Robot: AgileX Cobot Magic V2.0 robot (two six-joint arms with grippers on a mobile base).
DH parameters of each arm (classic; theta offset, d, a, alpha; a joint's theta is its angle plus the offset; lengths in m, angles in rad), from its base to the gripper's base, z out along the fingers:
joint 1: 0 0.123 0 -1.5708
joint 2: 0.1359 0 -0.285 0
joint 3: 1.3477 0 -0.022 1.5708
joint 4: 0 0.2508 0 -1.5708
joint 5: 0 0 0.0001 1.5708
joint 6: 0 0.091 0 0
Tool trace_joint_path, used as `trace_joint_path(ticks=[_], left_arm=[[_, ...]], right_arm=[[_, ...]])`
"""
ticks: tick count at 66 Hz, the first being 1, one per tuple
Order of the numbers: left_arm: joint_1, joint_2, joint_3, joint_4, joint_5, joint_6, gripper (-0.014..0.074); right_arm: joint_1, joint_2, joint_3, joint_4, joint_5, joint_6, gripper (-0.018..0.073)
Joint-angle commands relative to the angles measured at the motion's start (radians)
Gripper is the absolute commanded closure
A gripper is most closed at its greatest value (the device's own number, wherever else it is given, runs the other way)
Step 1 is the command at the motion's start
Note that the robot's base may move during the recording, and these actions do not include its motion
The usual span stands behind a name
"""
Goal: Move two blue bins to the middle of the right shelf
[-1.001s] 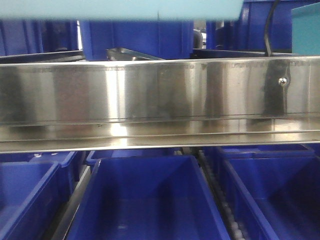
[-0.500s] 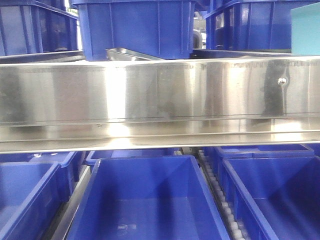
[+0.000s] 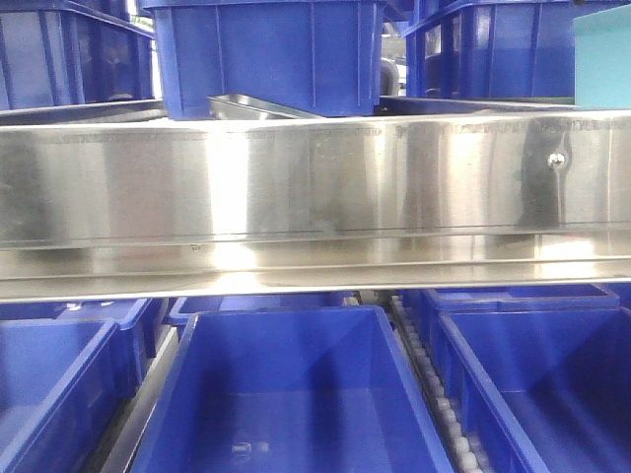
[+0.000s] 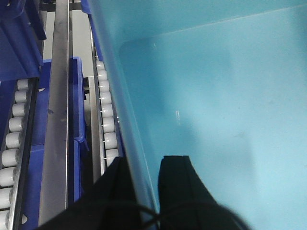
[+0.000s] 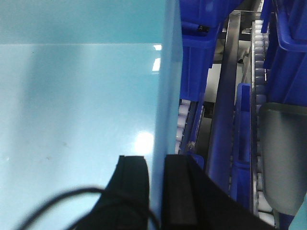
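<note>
Steel shelf rail (image 3: 315, 187) spans the front view, with dark blue bins (image 3: 286, 394) above and below it. Pale blue bin (image 4: 216, 105) is held between both arms. Left gripper (image 4: 146, 165) is clamped over one side wall, right gripper (image 5: 156, 160) over the opposite wall. White rollers (image 4: 108, 115) run alongside.

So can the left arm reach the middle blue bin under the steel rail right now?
Probably not: the left end effector is clamped on the pale bin wall, so it is busy, and the steel rail crosses above the blue bin.
</note>
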Motion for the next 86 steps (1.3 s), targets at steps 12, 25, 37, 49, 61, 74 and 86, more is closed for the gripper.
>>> trace_joint_path(ticks=[12,25,37,49,61,74,86], left_arm=[[-0.017,-0.005,-0.008,-0.065,-0.045,0.017,0.0707],[-0.017,-0.005,-0.008,-0.065,-0.045,0.017,0.0707],[-0.017,-0.005,-0.008,-0.065,-0.045,0.017,0.0707],[-0.017,-0.005,-0.008,-0.065,-0.045,0.017,0.0707],[-0.017,-0.005,-0.008,-0.065,-0.045,0.017,0.0707],[-0.017,-0.005,-0.008,-0.065,-0.045,0.017,0.0707],[-0.017,-0.005,-0.008,-0.065,-0.045,0.017,0.0707]], right_arm=[[0.006,-0.014,-0.017,0.065,-0.063,-0.008,0.0713],[0.006,-0.014,-0.017,0.065,-0.063,-0.008,0.0713],[0.006,-0.014,-0.017,0.065,-0.063,-0.008,0.0713],[0.006,-0.014,-0.017,0.065,-0.063,-0.008,0.0713],[0.006,-0.014,-0.017,0.065,-0.063,-0.008,0.0713],[0.006,-0.014,-0.017,0.065,-0.063,-0.008,0.0713],[0.006,-0.014,-0.017,0.065,-0.063,-0.008,0.0713]])
